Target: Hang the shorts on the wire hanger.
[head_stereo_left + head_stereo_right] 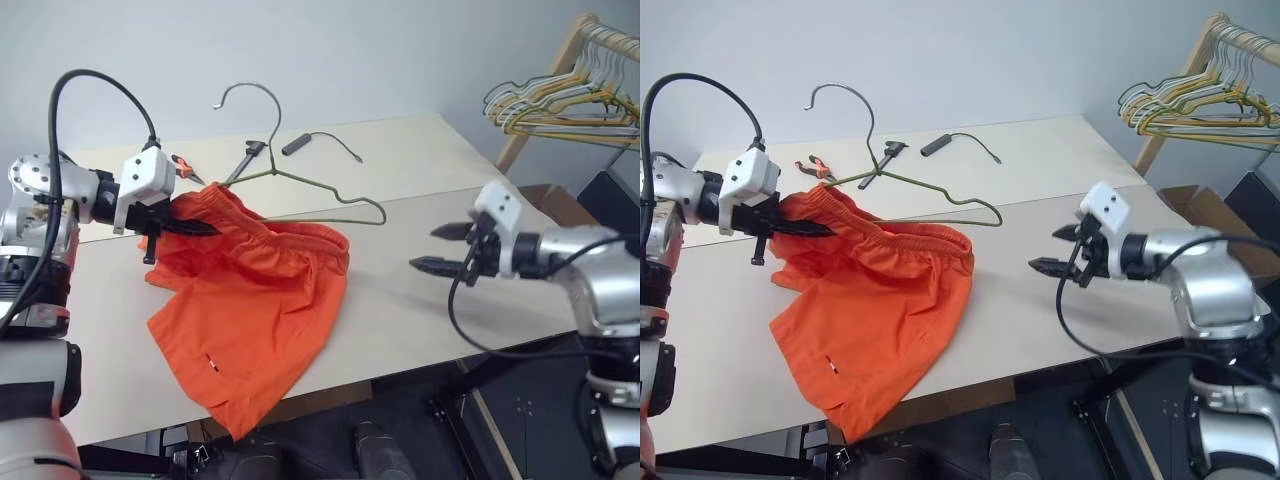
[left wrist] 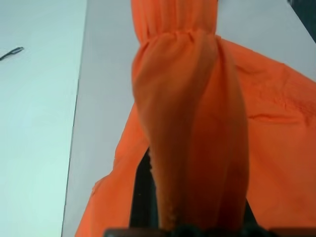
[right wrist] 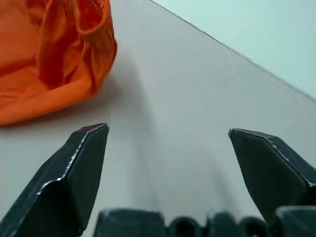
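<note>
Shorts (image 1: 250, 300) in left gripper's (image 1: 205, 228) clamped fingers (image 1: 180, 227)

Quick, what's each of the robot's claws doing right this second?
Left gripper: closed on the shorts at the waistband.
Right gripper: open, holding nothing, above the table.
</note>
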